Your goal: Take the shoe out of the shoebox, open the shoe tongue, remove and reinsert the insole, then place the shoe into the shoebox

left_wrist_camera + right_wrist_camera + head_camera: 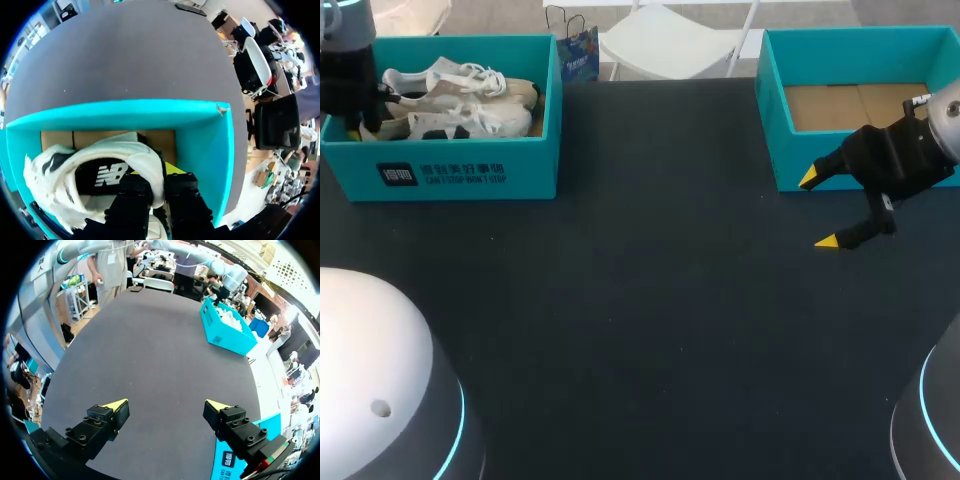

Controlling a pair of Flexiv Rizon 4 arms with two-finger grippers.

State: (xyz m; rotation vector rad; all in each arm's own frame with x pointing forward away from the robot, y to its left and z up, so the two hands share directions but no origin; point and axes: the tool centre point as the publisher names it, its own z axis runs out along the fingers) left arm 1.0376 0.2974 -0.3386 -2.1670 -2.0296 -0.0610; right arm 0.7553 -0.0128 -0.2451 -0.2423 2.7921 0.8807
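Your left gripper (pixel 159 176) sits down inside the teal shoebox (pixel 200 135). Its jaws are clamped on the heel collar of the white sneaker (pixel 50 182), one finger inside the shoe and the other outside. The box's near wall stands just by the jaws. Your right gripper (pixel 818 209) hangs over the dark table (pixel 650 300), jaws wide apart with nothing between them. A second teal box (pixel 770 110), cardboard-floored, is just beside it.
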